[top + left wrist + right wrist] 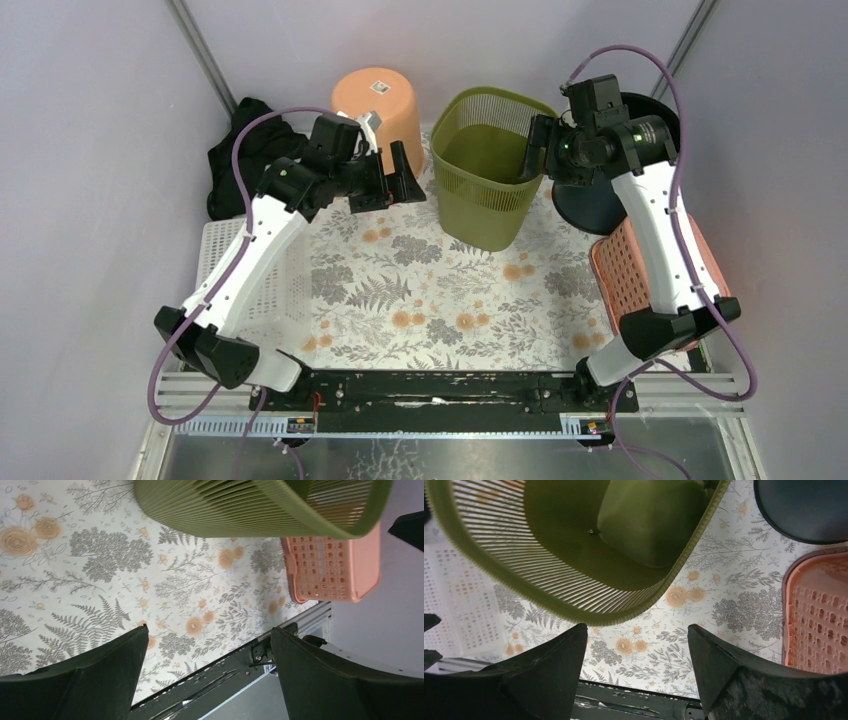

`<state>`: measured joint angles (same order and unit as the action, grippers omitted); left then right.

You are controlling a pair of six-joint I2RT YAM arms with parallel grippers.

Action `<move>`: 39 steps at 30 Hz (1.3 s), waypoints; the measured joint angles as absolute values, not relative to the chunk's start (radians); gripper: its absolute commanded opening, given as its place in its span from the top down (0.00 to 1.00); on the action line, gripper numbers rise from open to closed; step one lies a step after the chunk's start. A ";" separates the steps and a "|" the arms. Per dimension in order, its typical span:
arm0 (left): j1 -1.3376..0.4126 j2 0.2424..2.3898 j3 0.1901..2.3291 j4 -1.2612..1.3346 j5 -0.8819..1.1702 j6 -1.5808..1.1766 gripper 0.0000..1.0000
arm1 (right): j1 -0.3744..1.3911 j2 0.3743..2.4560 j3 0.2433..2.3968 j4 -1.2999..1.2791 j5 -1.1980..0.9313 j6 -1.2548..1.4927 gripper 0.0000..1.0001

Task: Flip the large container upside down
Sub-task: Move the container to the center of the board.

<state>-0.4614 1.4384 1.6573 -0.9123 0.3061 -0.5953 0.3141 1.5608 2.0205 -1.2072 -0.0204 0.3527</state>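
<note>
The large container is an olive-green slatted bin [490,165]. It stands upright, mouth up, at the back middle of the floral mat. It also shows in the left wrist view [260,507] and, from above its rim, in the right wrist view [589,540]. My left gripper [392,185] is open and empty, just left of the bin's side. My right gripper [535,150] is open and empty, above the bin's right rim; its fingers [549,670] stand apart just outside that rim.
An orange bucket [382,105] stands upside down at the back left, behind my left wrist. A black cloth [245,150] lies at far left. A white basket [262,285] sits left, a pink basket [625,275] right, a black round container [600,200] at back right.
</note>
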 measured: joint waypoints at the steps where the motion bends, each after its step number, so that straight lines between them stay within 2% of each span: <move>1: -0.457 1.435 1.642 -0.912 0.305 -0.593 0.00 | 0.314 1.571 2.020 -1.207 -0.012 0.352 0.19; 9: -0.443 1.406 1.525 -0.900 0.295 -0.587 0.00 | 0.314 1.648 2.013 -1.203 0.046 0.351 0.20; 11: -0.441 1.393 1.501 -0.897 0.295 -0.584 0.00 | 0.314 1.672 2.011 -1.200 0.047 0.351 0.25; 15: -0.432 1.362 1.452 -0.878 0.284 -0.581 0.00 | 0.314 1.715 1.990 -1.192 0.044 0.342 0.43; 20: -0.420 1.333 1.393 -0.860 0.282 -0.581 0.00 | 0.314 1.721 1.971 -1.182 0.040 0.343 0.75; 23: -0.418 1.330 1.383 -0.853 0.281 -0.580 0.00 | 0.310 1.716 1.961 -1.174 0.040 0.340 0.91; 26: -0.415 1.314 1.374 -0.848 0.281 -0.580 0.00 | 0.313 1.710 1.958 -1.182 0.007 0.306 1.00; 39: -0.411 1.294 1.411 -0.849 0.272 -0.581 0.00 | 0.323 1.496 1.847 -1.338 -0.036 0.300 1.00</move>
